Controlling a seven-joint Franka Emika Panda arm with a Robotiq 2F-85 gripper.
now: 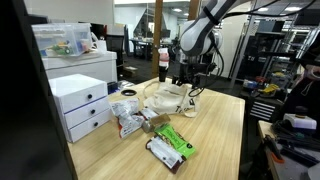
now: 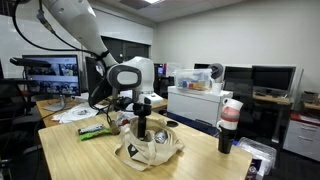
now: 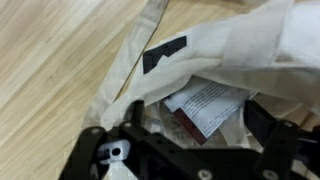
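Observation:
A cream cloth bag (image 1: 165, 98) lies on the wooden table, seen in both exterior views (image 2: 150, 150). My gripper (image 1: 183, 80) hangs straight over the bag's mouth, fingertips at or just inside it (image 2: 141, 128). In the wrist view the gripper (image 3: 197, 128) is open, its black fingers set wide to either side. Between them, inside the bag (image 3: 230, 50), lies a packet with a white printed label and a dark red edge (image 3: 205, 105). I cannot tell whether the fingers touch the packet.
A green packet (image 1: 172, 140) and other snack packets (image 1: 130, 122) lie on the table near the bag. A white drawer unit (image 1: 80, 105) stands at one side. A stack of white, red and black cups stands near the table edge. Desks and monitors surround the table.

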